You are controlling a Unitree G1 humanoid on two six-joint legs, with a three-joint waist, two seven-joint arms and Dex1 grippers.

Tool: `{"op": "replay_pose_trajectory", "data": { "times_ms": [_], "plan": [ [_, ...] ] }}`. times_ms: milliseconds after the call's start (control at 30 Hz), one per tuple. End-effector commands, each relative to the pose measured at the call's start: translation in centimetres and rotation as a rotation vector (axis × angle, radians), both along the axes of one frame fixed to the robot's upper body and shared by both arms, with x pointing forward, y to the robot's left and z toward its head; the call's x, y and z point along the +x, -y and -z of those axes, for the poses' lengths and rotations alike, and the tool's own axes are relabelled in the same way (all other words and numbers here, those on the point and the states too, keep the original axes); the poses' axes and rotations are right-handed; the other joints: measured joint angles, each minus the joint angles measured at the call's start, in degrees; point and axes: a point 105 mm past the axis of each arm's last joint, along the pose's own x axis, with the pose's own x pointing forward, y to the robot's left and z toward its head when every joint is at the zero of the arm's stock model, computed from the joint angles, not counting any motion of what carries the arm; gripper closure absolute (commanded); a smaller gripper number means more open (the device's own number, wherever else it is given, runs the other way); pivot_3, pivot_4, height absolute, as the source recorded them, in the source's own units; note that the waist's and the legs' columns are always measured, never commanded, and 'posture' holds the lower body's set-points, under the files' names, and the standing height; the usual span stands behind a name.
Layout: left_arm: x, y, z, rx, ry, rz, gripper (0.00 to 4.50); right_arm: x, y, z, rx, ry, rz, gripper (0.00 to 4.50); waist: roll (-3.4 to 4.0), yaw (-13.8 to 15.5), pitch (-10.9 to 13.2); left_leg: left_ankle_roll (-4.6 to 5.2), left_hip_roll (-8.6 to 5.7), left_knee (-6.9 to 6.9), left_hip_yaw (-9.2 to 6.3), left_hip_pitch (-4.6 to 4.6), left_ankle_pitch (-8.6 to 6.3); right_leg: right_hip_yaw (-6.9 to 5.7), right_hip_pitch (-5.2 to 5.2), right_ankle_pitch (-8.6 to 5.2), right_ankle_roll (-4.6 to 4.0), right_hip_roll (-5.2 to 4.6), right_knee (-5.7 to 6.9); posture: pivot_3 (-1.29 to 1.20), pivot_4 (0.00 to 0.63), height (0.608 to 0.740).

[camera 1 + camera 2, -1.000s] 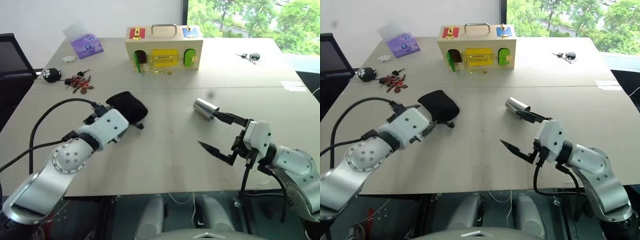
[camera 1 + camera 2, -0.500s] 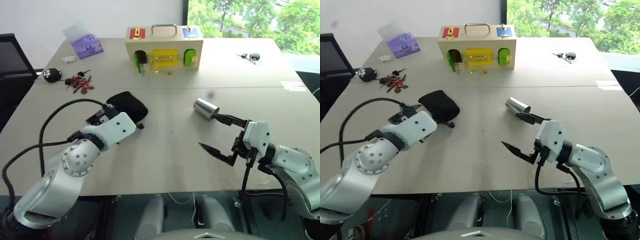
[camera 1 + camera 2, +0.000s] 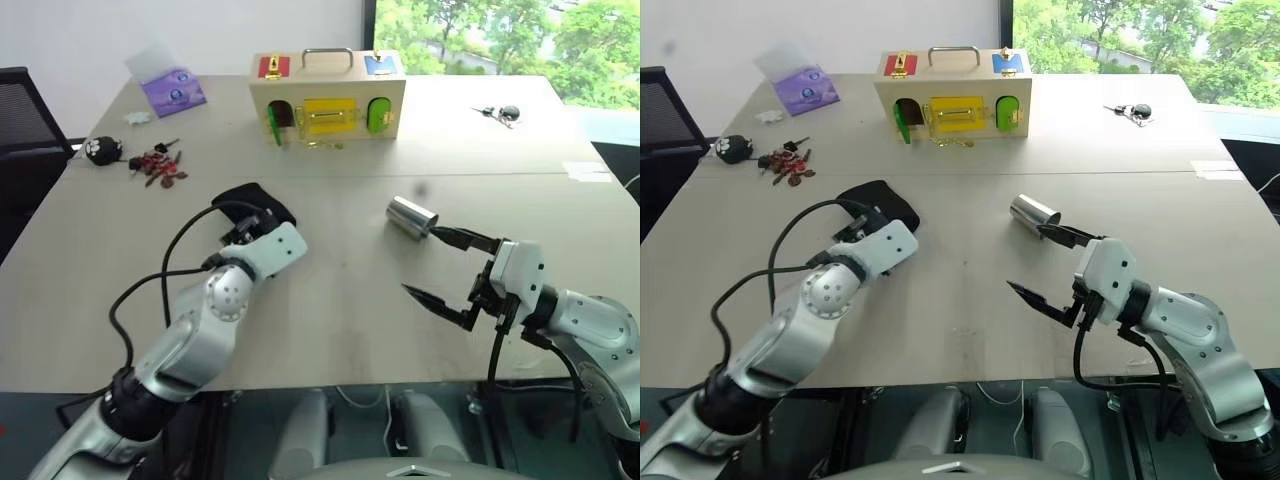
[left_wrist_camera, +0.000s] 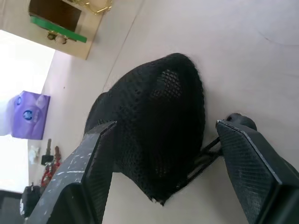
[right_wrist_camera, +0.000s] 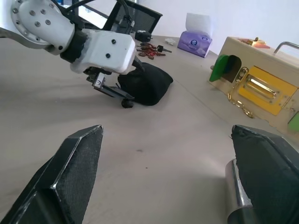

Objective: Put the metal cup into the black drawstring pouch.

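We count one metal cup (image 3: 411, 217) and one black drawstring pouch (image 3: 256, 204) on the table (image 3: 330, 300), both near its middle and well apart from each other. The cup lies on its side, toward the right edge of the table; the pouch sits as a bunched lump toward the left edge, with its thin cord trailing on the tabletop.

We have two grippers in play. Our left gripper (image 4: 161, 154) is right at the pouch: in the left wrist view its two black fingers (image 4: 91, 172) stand spread, one on either side of the black fabric, and we cannot tell whether they touch it; they have not closed on anything. Our right gripper (image 3: 447, 268) hovers near the front edge with its two fingers splayed wide and empty; the upper fingertip reaches just beside the cup, and in the right wrist view the cup's steel wall (image 5: 236, 196) shows next to that finger.

Toward the far edge we see one wooden latch box (image 3: 328, 95) with a metal handle and red, yellow, green and blue panels. At the far left corner stands one purple tissue pack (image 3: 172, 88). Along the left edge lie one small black-and-white plush keychain (image 3: 103, 150) and one cluster of keys with red tags (image 3: 158, 166). At the far right corner lies one more set of keys (image 3: 500, 114).
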Motion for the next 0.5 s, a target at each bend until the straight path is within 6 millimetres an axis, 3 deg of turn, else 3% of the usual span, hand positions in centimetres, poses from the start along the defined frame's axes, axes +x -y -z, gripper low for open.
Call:
{"op": "replay_pose_trajectory", "data": {
  "times_ms": [33,333,433,500],
  "plan": [
    [0.5,-0.1,-1.3,0.035,0.069,-0.019,1.04,-0.5,-0.1,-1.3,0.006,0.05,-0.012,0.0,0.01,-0.12,0.0,0.0,0.0,0.0,0.01,0.0,0.0,0.02,0.0,0.0,0.0,-0.01,0.0,0.0,0.15,0.74],
    [1.3,-1.2,-1.7,0.066,0.102,-0.052,1.04,-0.2,-0.2,-1.3,0.007,0.054,-0.009,0.0,0.01,-0.06,0.0,0.0,0.02,0.0,-0.02,0.02,0.0,-0.01,0.0,0.0,0.0,-0.02,0.02,0.0,0.15,0.74],
    [1.5,-1.2,-1.7,0.073,0.107,-0.048,1.81,-0.1,-0.2,-1.3,0.007,0.055,-0.005,0.0,0.01,-0.04,0.0,0.0,0.04,0.0,-0.03,0.01,0.0,-0.02,0.0,0.0,0.0,-0.02,0.02,0.0,0.15,0.74],
    [1.5,-1.2,-1.7,0.076,0.11,-0.045,2.64,-0.1,-0.3,-1.3,0.009,0.055,-0.003,0.0,0.01,-0.04,0.0,0.0,0.04,0.0,-0.03,0.01,0.0,-0.02,0.0,0.0,0.0,-0.02,0.03,0.0,0.15,0.74]
  ]
}}
